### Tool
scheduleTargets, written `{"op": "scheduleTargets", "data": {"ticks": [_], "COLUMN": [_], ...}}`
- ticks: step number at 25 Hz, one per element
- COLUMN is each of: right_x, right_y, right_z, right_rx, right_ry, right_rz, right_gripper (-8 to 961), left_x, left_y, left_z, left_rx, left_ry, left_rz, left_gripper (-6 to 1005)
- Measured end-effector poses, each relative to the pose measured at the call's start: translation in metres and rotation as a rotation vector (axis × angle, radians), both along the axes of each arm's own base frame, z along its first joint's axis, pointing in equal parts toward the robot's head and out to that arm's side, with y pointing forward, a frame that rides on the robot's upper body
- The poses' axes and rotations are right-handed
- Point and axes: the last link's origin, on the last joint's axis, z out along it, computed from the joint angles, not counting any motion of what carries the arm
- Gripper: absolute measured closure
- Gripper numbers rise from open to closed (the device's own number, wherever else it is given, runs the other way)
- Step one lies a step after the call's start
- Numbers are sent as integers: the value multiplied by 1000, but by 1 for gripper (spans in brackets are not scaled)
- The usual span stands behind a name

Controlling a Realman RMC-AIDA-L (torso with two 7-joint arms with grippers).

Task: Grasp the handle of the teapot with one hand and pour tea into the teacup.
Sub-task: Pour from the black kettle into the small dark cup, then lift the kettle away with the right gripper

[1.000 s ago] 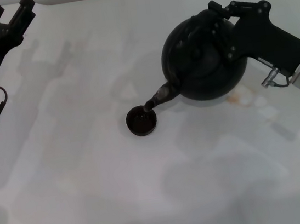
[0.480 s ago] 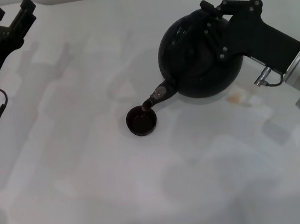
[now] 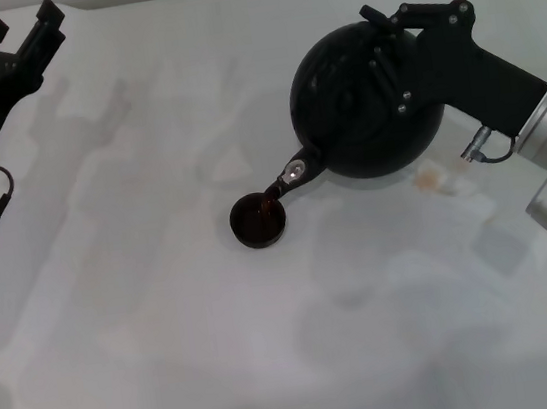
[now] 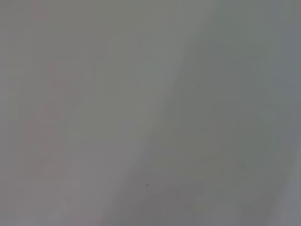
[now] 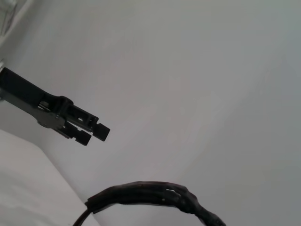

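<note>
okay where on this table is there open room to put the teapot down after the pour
Bare tabletop spreads along the near edge, below the teacup, and across the stretch between the cup and the parked left hand. It is crowded where the tilted teapot, held by the right hand, hangs its spout over the cup.

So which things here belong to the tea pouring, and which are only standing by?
In the job:
- teapot, tilted, spout over the cup
- handle, gripped from the pot's right
- teacup, on the table under the spout
- right gripper, shut on the handle

Standing by:
- left gripper, parked far left, open
- white table
</note>
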Motion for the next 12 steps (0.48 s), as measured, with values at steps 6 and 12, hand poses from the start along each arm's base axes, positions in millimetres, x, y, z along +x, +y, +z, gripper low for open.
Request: {"op": "scheduleTargets", "data": {"ticks": [6,12], "right_x": [-1,-2], "right_y": [-1,-3], "right_z": [0,-1], "right_rx": [15,30], "right_ry": [-20,-32], "right_rz": [20,36], "right_gripper": [828,828], "left_x": [0,0], "left_y": [0,0], "left_z": [0,-1], "left_rx": [-1,-4], "left_ry": [-1,-2], "left_rz": [0,-1], "left_gripper": [113,113]}}
